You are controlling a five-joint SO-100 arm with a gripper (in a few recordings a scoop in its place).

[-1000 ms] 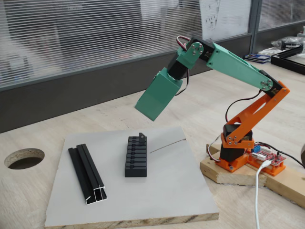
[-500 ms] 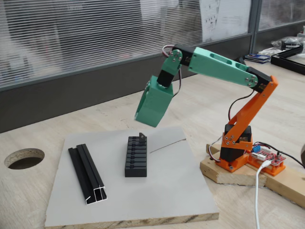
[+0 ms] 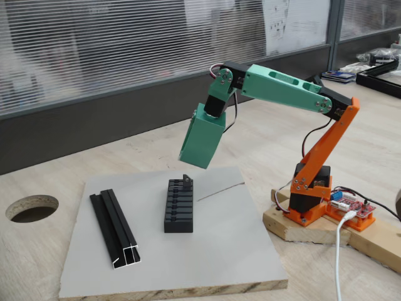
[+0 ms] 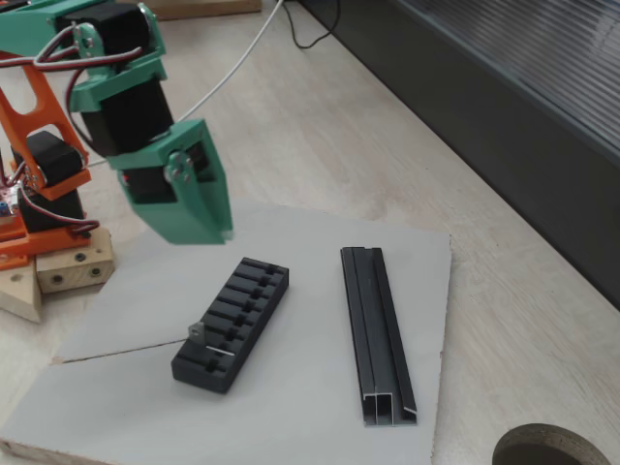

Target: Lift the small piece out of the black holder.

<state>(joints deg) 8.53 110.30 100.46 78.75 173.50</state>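
Since the earlier frames the arm has stretched forward and tipped down, carrying the gripper (image 3: 202, 143) closer to the black holder (image 3: 178, 205). In this fixed view the gripper hangs above and just right of the holder's far end, where the small piece (image 3: 187, 180) stands upright in the last slot; the holder's long axis runs away from the camera. I cannot tell how far the jaws are parted, and nothing seems held. In the other fixed view the gripper (image 4: 199, 208) hovers above and behind the holder (image 4: 232, 323), whose length runs diagonally; the small piece (image 4: 195, 332) sits at the near-left end, so the coming move looks like down and toward that end.
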